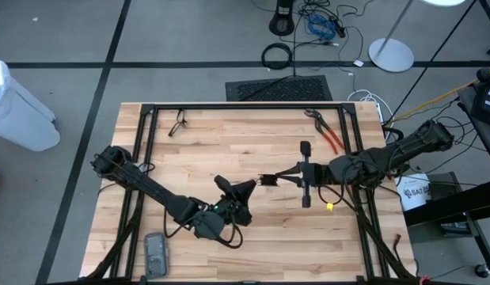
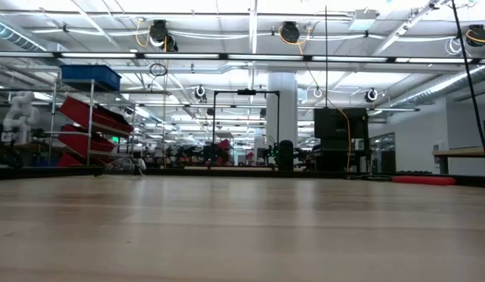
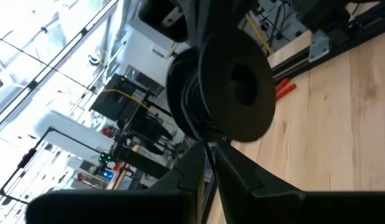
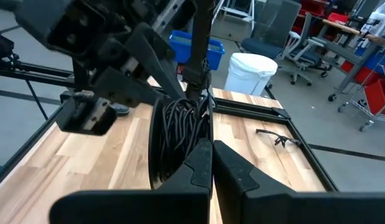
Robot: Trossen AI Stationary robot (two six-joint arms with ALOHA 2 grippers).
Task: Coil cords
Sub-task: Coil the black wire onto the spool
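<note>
**Black cord on a spool between two grippers at mid-table**

The black cord (image 4: 180,134) is wound on a black spool, held up off the wooden table (image 1: 229,134) near its centre. In the right wrist view the strands are densely wound on it just past the right arm's fingers. In the left wrist view the same cord (image 3: 189,118) sits wound beside a round black disc (image 3: 239,87).

The right gripper (image 1: 268,180) reaches in from three o'clock, its fingers pressed together on the spool's rim. The left gripper (image 1: 246,190) comes up from about seven o'clock and meets the spool from the other side; its fingers stand narrowly apart, with a strand running between them, and I cannot tell whether they truly clamp it.

Farther out, red-handled pliers (image 1: 328,133) lie toward one o'clock near the frame rail. A small black hand tool rests at eleven o'clock. A grey flat device (image 1: 156,253) lies at seven o'clock by the near edge. A white bin (image 1: 19,107) stands off the table at nine o'clock.
</note>
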